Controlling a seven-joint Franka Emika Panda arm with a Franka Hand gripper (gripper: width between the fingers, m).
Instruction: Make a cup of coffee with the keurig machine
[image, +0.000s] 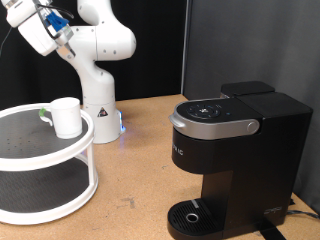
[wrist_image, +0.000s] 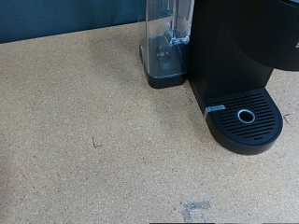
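The white cup (image: 66, 117) stands upright on the top tier of a round white shelf (image: 30, 150) at the exterior view's left. The black keurig machine (image: 235, 150) stands at the right with its lid with the silver-grey band (image: 212, 124) closed and its round drip tray (image: 193, 214) bare. In the wrist view the machine (wrist_image: 234, 47), its clear water tank (wrist_image: 166, 42) and its drip tray (wrist_image: 245, 119) show from above. My gripper (image: 60, 40) is high at the exterior view's top left, above the cup and well clear of it. No fingers show in the wrist view.
The white arm base (image: 98, 115) stands behind the shelf. The handle of the cup on the shelf is green. The shelf's lower tier (image: 40, 185) is dark. A cork tabletop (image: 130, 170) lies between shelf and machine. A cable (image: 300, 212) trails at the machine's right.
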